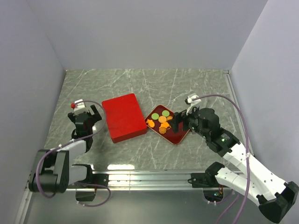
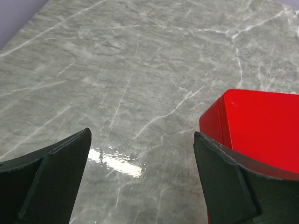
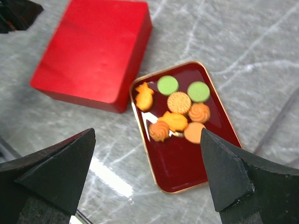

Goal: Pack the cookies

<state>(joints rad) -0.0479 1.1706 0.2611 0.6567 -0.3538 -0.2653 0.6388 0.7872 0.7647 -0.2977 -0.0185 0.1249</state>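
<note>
While cookies (image 3: 180,109) lie clustered at box end of red tray (image 3: 187,172), right gripper (image 1: 178,123) hovers above, wide open, empty. Left gripper (image 2: 141,137) likewise, beside red box (image 1: 123,116). Cookies probably light, brittle: pinch rims gently.

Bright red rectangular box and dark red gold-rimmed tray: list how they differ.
The bright red rectangular box is matte and plain; the dark red gold-rimmed tray is glossy. The box stands taller, closed face up; the tray is shallow and open. The tray holds the orange and green cookies; nothing lies on the box. Both are rounded rectangles lying side by side on the marble table.
</note>
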